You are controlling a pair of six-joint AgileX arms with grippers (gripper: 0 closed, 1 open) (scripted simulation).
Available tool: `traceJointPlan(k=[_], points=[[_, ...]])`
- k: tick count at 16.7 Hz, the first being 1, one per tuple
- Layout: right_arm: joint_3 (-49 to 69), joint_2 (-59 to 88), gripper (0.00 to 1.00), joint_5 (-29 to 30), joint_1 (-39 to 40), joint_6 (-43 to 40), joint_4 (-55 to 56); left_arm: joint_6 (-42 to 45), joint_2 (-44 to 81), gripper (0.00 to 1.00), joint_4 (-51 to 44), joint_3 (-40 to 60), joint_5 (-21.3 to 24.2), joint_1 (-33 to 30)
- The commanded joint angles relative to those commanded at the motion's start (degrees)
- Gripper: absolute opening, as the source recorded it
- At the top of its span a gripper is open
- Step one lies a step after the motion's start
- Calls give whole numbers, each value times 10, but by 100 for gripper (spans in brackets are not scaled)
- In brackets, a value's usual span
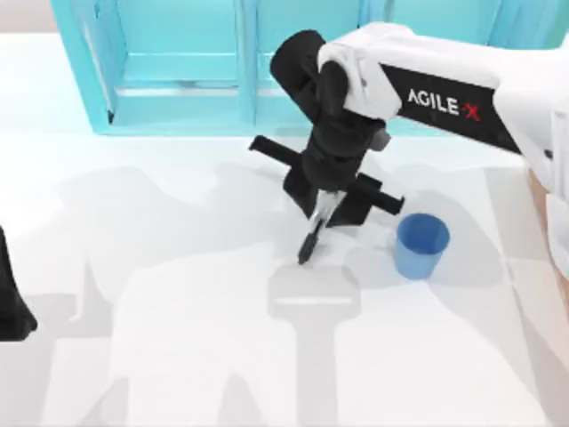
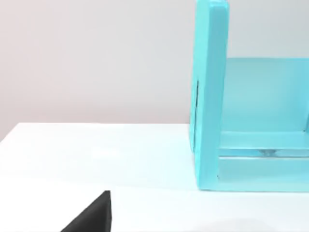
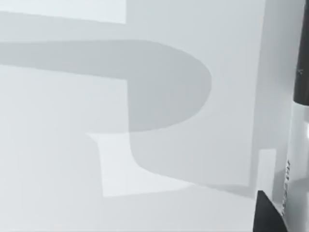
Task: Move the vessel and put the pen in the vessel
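Nearest the overhead camera is my right arm [image 1: 462,98], white with AgileX lettering on a black band, reaching in from the right over the middle of the bench [image 1: 178,338]. Largest behind it is the turquoise shelf unit [image 1: 196,71], standing along the far edge; the left wrist view sees one of its side panels [image 2: 210,96] end-on. The right tool [image 1: 322,212] hangs below the arm's wrist, closed on the pen [image 1: 313,236], a slim black marker with a pale printed label, which slopes down out of the fingers with its lower end at or just above the bench top; I cannot tell whether it touches. In the right wrist view the pen's barrel [image 3: 297,159] runs close along one edge, label and black cap showing. The vessel [image 1: 420,244], a small translucent blue cup, stands upright just to the right of the pen, apart from it and open-mouthed. My left arm [image 1: 13,302] sits parked at the left edge; how its tool stands I cannot tell. I judge the pen step to be in hand: next the pen must be lifted clear, carried right over the rim, tipped nearly upright and released inside without knocking the light cup.
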State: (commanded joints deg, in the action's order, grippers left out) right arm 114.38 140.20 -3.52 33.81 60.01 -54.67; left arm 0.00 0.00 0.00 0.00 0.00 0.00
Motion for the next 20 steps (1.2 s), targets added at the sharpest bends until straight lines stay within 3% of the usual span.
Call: traceJointPlan(k=[11,17,20], points=[[-150,-224,0,11,77,74,-68,0,0,100,0,0,0,0],[-154,-230,0,10,77,77,-70,0,0,100,0,0,0,0],[-179,-235,0,42,84,56,-35,0,0,100,0,0,0,0]])
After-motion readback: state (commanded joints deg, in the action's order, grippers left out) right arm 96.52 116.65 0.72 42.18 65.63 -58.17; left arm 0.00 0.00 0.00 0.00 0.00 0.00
